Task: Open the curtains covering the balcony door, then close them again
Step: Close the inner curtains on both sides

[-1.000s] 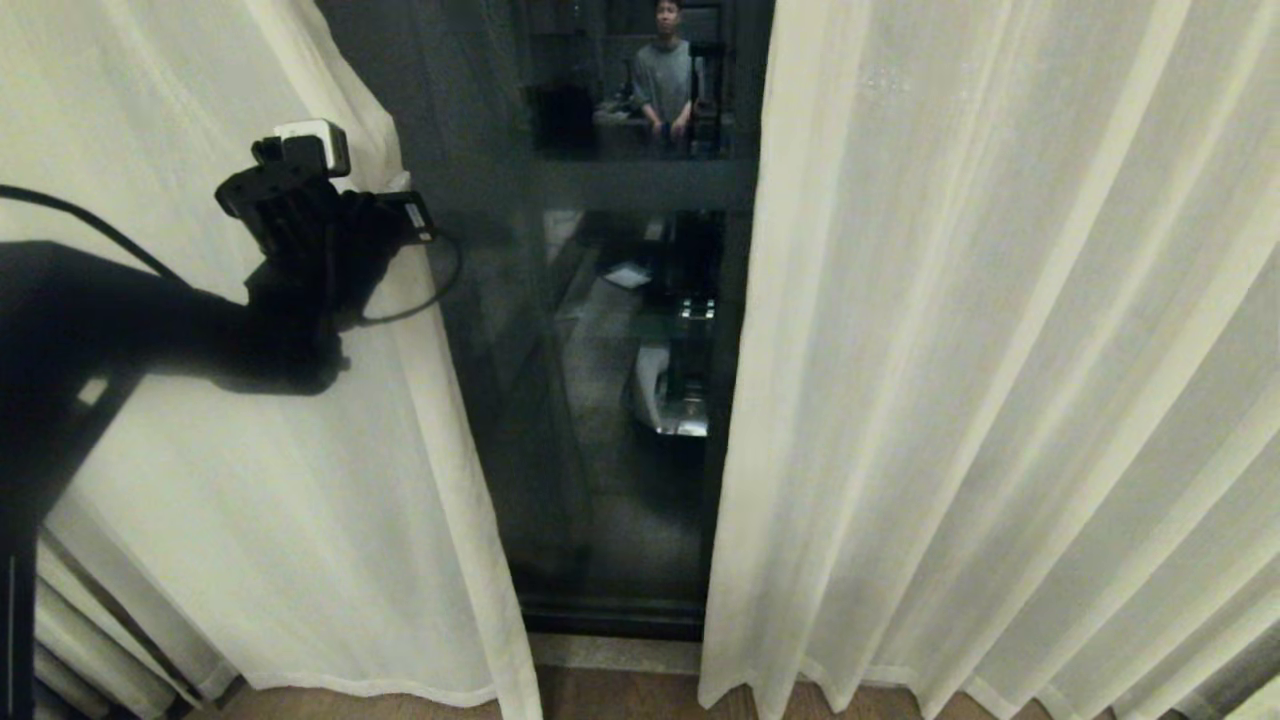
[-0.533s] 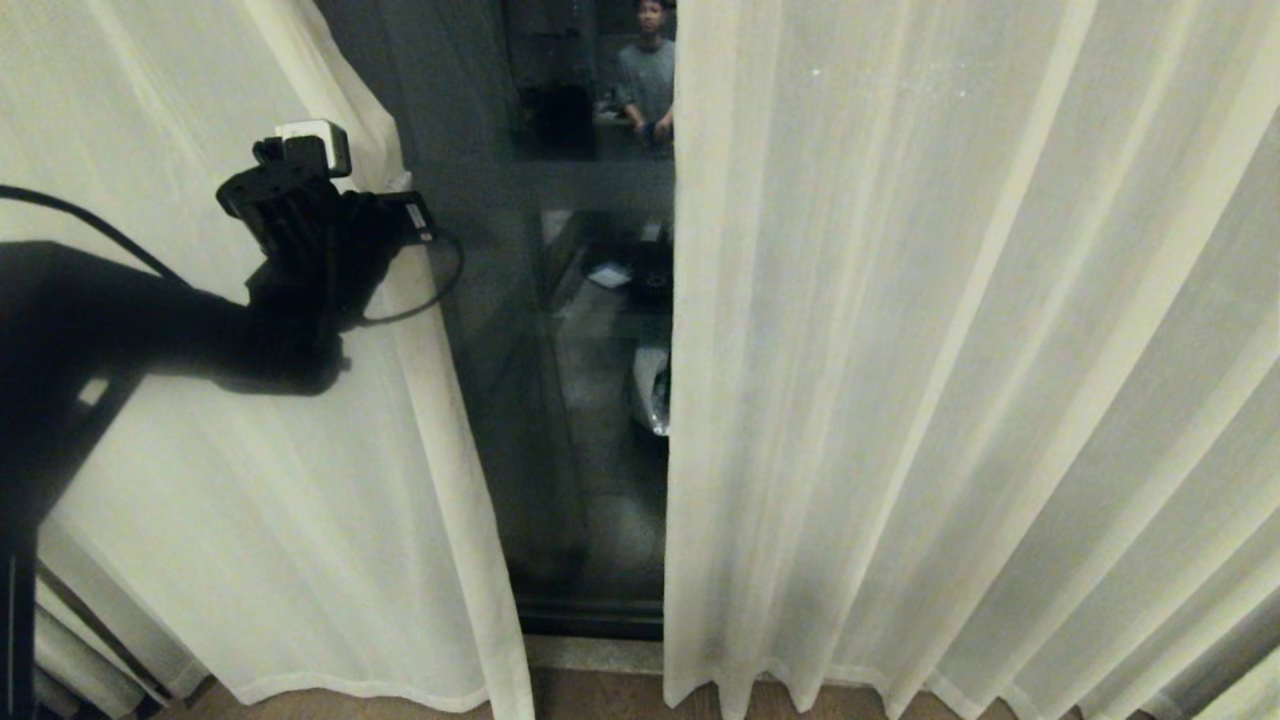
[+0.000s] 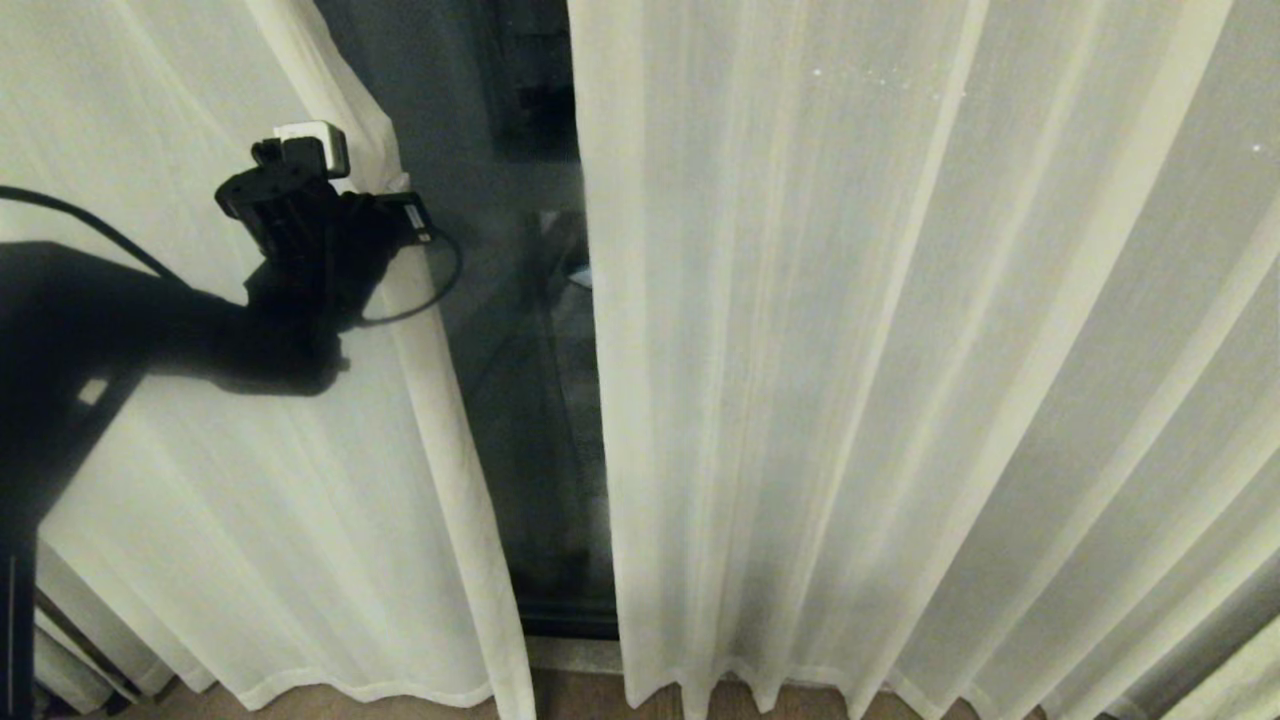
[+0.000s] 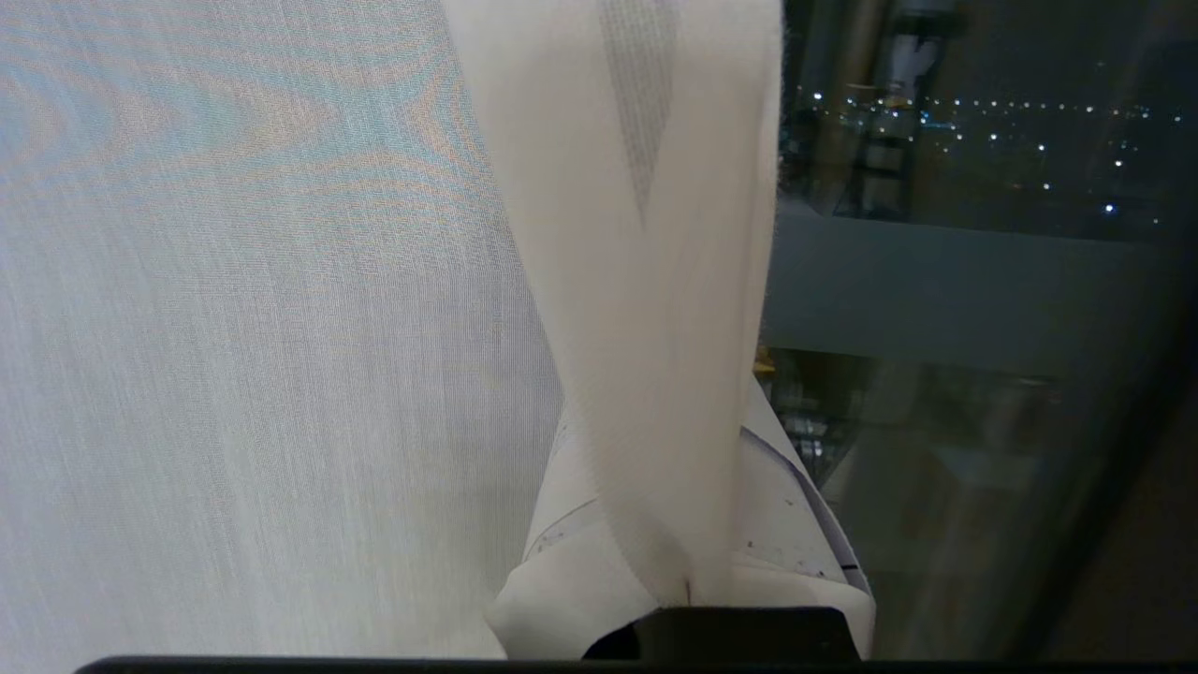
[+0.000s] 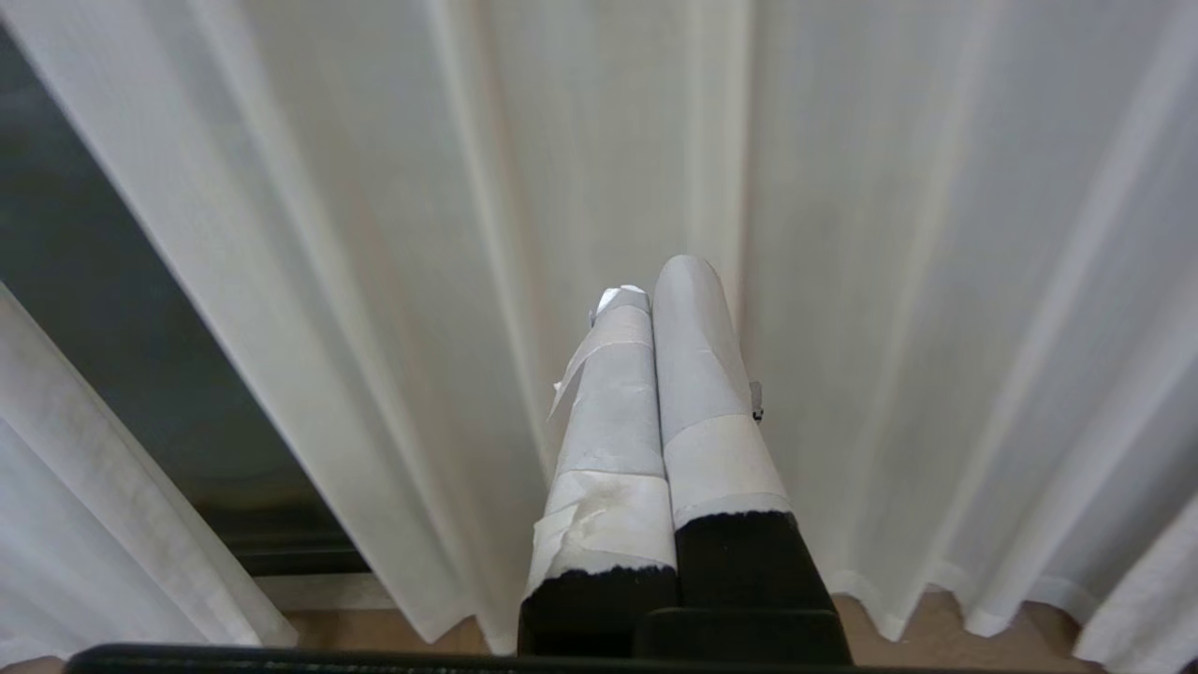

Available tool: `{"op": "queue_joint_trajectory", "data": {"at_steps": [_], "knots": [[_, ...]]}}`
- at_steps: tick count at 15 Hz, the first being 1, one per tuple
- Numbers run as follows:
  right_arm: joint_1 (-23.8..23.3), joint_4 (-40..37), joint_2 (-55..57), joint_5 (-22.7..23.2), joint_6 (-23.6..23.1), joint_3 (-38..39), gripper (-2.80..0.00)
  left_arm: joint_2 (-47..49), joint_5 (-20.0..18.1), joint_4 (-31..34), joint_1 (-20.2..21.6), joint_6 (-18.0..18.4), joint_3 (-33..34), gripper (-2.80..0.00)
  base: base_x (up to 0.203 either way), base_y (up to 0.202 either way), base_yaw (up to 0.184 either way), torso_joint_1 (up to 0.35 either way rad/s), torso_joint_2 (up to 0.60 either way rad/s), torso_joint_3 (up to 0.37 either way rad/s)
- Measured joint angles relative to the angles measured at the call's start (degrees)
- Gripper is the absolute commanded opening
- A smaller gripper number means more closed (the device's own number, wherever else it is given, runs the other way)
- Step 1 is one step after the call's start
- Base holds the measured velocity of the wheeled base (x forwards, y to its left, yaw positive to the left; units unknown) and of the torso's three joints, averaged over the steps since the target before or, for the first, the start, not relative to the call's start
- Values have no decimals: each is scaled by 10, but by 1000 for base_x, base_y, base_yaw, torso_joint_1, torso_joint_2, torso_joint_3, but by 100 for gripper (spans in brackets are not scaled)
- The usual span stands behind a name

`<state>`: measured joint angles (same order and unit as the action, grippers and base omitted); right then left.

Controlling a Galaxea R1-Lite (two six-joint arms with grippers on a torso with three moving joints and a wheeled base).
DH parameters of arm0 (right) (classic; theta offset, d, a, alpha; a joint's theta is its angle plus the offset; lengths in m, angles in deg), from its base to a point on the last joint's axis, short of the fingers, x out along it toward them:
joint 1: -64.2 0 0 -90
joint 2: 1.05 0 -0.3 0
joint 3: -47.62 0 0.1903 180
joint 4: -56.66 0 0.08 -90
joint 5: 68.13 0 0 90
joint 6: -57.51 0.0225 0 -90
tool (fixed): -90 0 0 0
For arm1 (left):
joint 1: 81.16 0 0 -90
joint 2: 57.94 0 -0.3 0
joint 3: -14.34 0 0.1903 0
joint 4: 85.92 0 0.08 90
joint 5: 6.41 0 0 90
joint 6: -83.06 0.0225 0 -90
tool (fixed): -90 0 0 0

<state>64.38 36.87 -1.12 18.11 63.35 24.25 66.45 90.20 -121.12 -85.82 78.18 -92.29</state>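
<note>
While clenched on the left curtain's edge (image 3: pixel 400 260), left pincer (image 4: pixel 688 585) faced right curtain (image 3: pixel 850 350) across narrow door glass (image 3: pixel 520 330); right pincer (image 5: pixel 655 290) clenched empty.

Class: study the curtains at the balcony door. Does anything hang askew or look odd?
Yes. The left curtain's inner edge is pinched in the left gripper, jaws shut, so that panel slants instead of hanging straight like the right curtain.

Head view downward onto the curtains (image 3: pixel 900 350); both wrist views close against that fabric.
</note>
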Motion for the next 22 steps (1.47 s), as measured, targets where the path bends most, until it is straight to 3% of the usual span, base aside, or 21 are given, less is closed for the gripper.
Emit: {"op": "queue_joint_trajectory", "data": {"at_steps": [22], "knots": [[0, 0, 0, 0, 0, 0, -280, -3, 1, -9, -18, 0, 1, -280, 0, -185, 2, 2, 2, 1]]}}
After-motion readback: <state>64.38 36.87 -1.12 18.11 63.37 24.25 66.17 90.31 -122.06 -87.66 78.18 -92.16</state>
